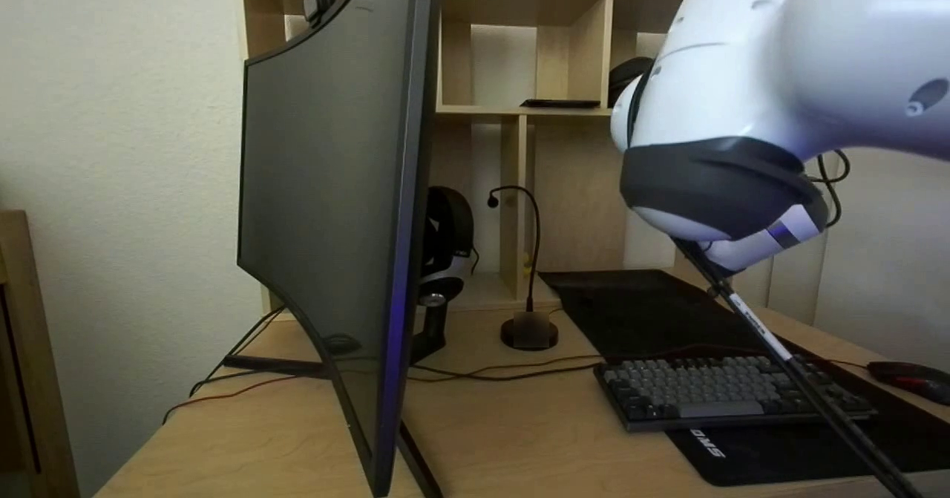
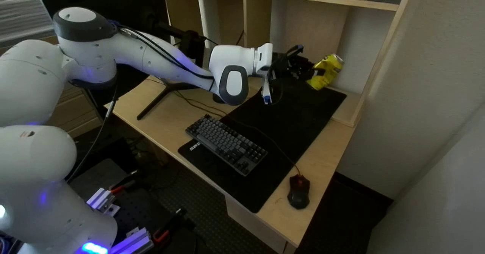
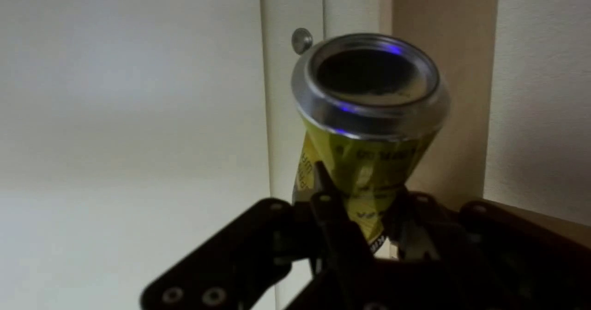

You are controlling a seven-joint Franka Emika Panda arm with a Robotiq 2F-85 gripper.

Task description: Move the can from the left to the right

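Filling the lower wrist view, the tool (image 3: 362, 194) is pinching the can (image 3: 370, 136), which is hanging tilted at upper right in an exterior view, seemingly above the bench (image 2: 327, 148). Placing well is probably requiring levelling it, then lowering gently before loosening.

Can (image 3: 374, 125): yellow-green, dark lettering, silvery top. Gripper (image 3: 362, 197): black. Arm (image 2: 163, 59): white with dark grey bands. Keyboard (image 2: 227, 143): black, with dark and mid-grey keys. Desk mat (image 2: 280, 110): black, white lettering. Mouse (image 2: 299, 191): black, red accents. Desk (image 2: 322, 148): pale wood tone. Monitor (image 1: 334, 171): dark grey, edge shows violet.
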